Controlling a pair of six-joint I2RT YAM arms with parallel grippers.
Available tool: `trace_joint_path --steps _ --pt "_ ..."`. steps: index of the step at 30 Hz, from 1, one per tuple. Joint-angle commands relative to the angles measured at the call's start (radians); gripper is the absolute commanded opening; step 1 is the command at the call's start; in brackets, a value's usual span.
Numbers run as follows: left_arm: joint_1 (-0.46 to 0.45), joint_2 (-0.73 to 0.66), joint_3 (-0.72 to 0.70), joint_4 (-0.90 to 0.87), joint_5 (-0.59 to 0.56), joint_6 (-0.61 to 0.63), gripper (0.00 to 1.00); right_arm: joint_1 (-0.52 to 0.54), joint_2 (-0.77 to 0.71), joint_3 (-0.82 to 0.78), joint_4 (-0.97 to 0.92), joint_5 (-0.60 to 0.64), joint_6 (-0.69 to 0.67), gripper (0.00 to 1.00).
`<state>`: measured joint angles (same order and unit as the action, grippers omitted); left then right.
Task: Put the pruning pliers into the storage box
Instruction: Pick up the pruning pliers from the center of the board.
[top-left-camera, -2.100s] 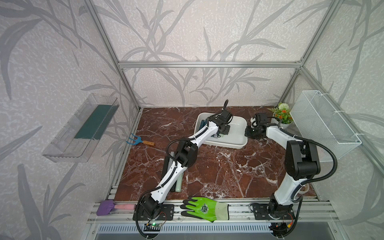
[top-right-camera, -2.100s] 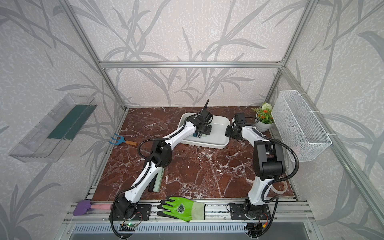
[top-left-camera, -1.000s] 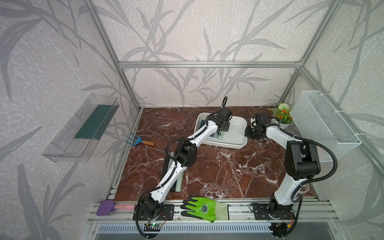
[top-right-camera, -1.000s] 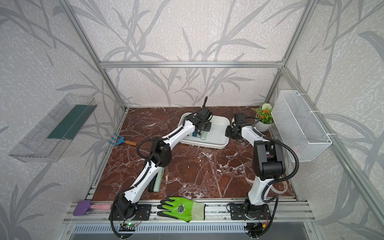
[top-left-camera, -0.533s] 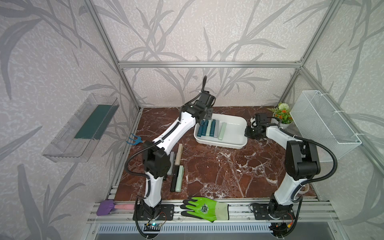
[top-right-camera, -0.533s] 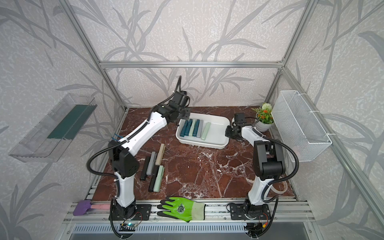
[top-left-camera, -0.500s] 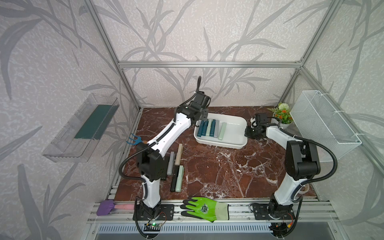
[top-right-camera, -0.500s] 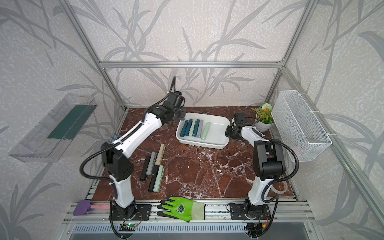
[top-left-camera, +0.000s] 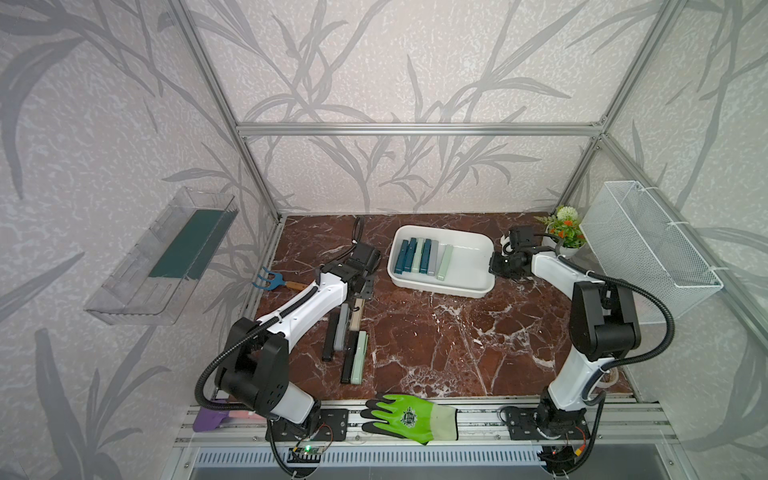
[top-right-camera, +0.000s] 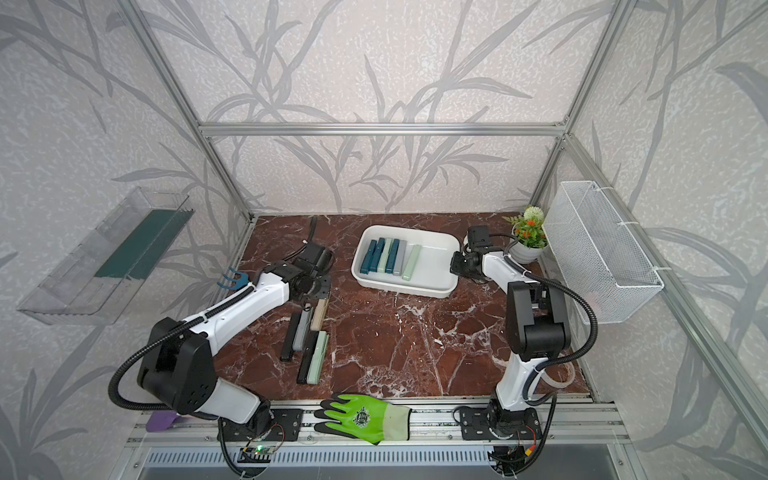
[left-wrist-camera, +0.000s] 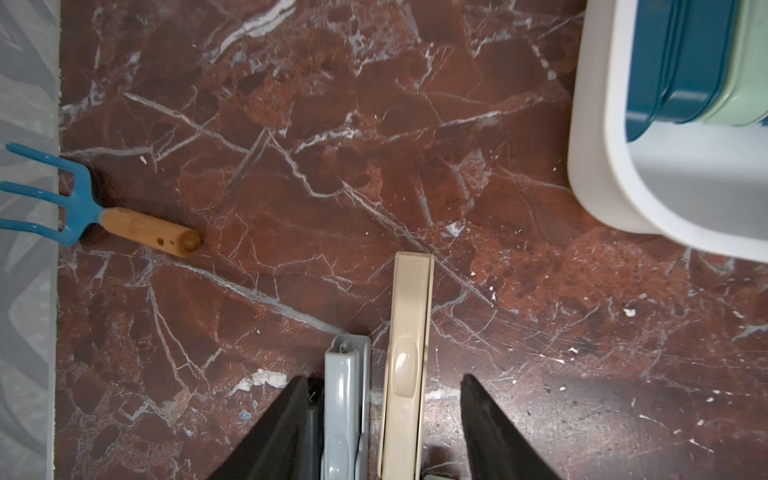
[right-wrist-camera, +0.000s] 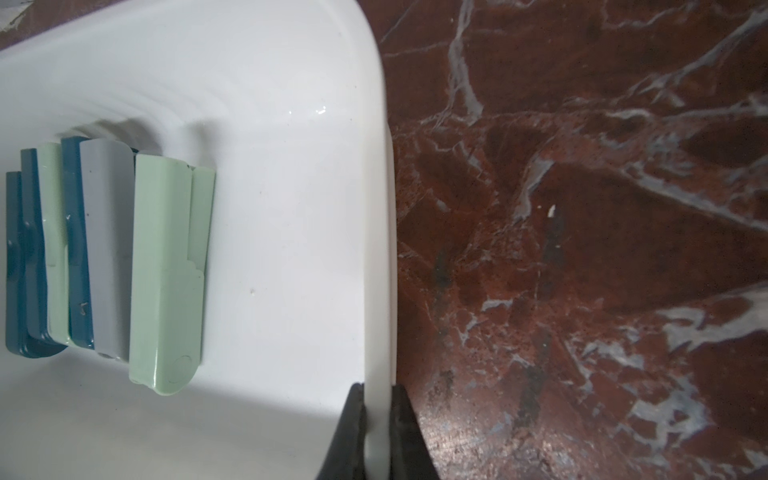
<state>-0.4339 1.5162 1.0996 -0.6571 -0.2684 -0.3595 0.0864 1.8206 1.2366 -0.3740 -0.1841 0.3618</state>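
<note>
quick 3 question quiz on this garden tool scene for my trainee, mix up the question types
1. True or false: the right hand clamps the rim of the shallow white plastic storage box.
2. How many slim bar-shaped pruning pliers lie inside that box?
3. The left hand is: A open over the slim beige pliers; B shut on a teal one; C inside the box.
Key: 1 true; 2 six; 3 A.

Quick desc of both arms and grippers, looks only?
The left arm and right arm match: white tapered links, black joint housings, black corrugated cable looped outside each. The left gripper and right gripper: two black wedge-shaped fingers.
</note>
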Motion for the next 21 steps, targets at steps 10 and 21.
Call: trace_joint_path --steps 10,21 --pt "-0.035 0.008 -0.135 0.066 0.057 -0.082 0.64 0.009 0.000 -0.005 -0.083 0.009 -0.031 0.11" --pt "-0.054 0.037 -0.189 0.106 0.077 -0.117 0.63 0.009 0.003 -0.006 -0.093 0.020 -0.032 0.11"
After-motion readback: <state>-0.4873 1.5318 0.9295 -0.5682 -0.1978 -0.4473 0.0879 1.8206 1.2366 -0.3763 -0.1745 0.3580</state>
